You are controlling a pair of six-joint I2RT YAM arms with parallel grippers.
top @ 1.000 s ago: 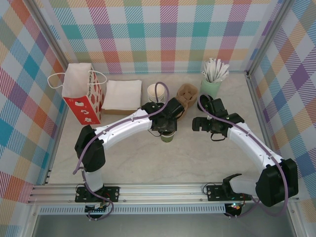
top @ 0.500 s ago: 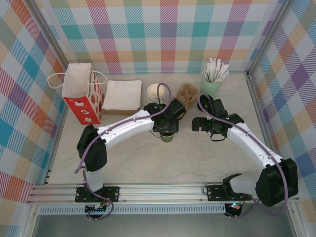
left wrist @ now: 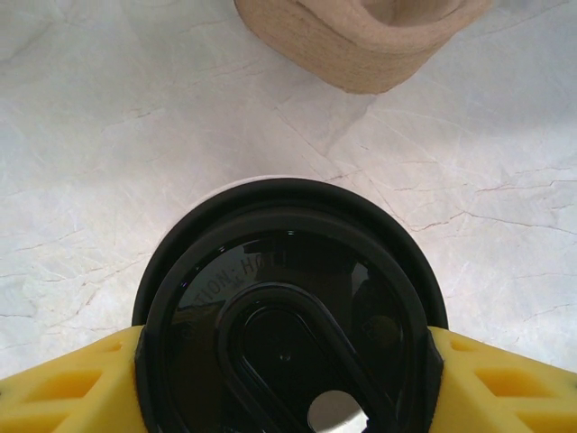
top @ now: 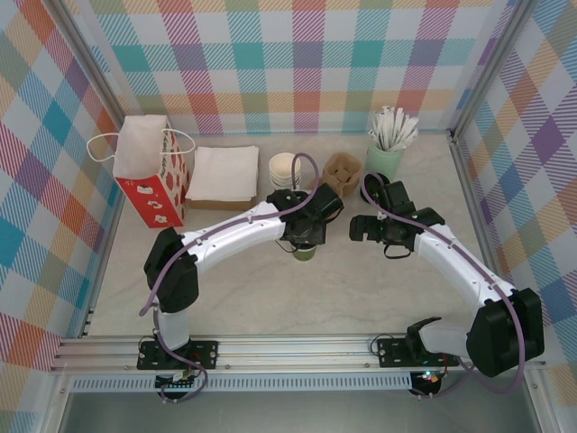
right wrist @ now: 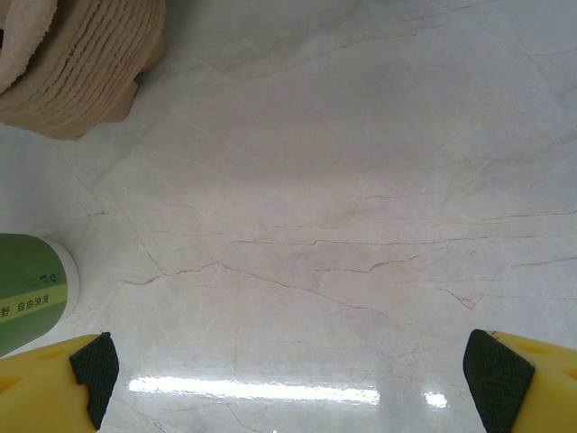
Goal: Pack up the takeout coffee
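The takeout coffee is a small dark-green cup with a round black lid, near the middle of the table. My left gripper is over it, and its yellow fingers press the lid's rim from both sides. I cannot tell if the cup rests on the table. My right gripper hangs just right of the cup, open, with bare table between its fingertips. The cup's green wall stands at the left edge of the right wrist view.
A red and white paper bag stands at the back left beside a pile of white napkins. Behind the cup are a stack of cups and brown pulp carriers. A mint cup of white sticks is back right.
The left arm's elbow has drifted a little to the right and its wrist has shifted slightly. The cup stays where it was. The right arm has not moved.
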